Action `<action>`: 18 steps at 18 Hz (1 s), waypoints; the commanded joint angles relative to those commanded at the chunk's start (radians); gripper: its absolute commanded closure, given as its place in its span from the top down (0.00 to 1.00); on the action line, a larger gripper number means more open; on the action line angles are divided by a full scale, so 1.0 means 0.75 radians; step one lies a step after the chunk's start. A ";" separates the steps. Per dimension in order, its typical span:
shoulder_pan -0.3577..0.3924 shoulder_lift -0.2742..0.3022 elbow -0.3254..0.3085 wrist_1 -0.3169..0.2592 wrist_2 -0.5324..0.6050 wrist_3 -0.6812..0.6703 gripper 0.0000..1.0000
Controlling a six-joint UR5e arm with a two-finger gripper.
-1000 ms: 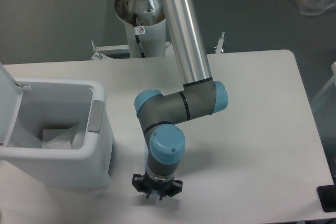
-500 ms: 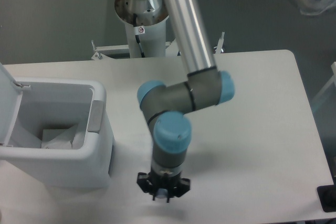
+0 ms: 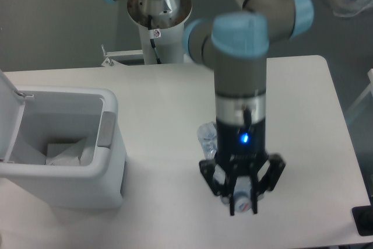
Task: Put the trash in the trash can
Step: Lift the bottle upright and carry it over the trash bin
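Bottle (image 3: 207, 137), clear and bluish, sits in my claw (image 3: 242, 198), which is clenched around it above the bench (image 3: 303, 115) near the front edge. Wrapper (image 3: 65, 154) lies inside the open trash can (image 3: 108, 167) at the bench's left edge.

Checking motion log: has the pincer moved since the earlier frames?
Yes. The pincer has shifted right, away from the trash can, now gripping the bottle.
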 joint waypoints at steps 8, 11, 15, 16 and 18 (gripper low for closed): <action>-0.165 0.150 -0.014 0.002 -0.025 -0.080 0.25; -0.219 0.178 -0.016 0.002 -0.027 -0.098 0.25; -0.284 0.170 -0.016 0.002 -0.027 -0.098 0.25; -0.305 0.166 -0.018 0.002 -0.027 -0.098 0.25; -0.348 0.160 -0.031 0.002 -0.027 -0.098 0.25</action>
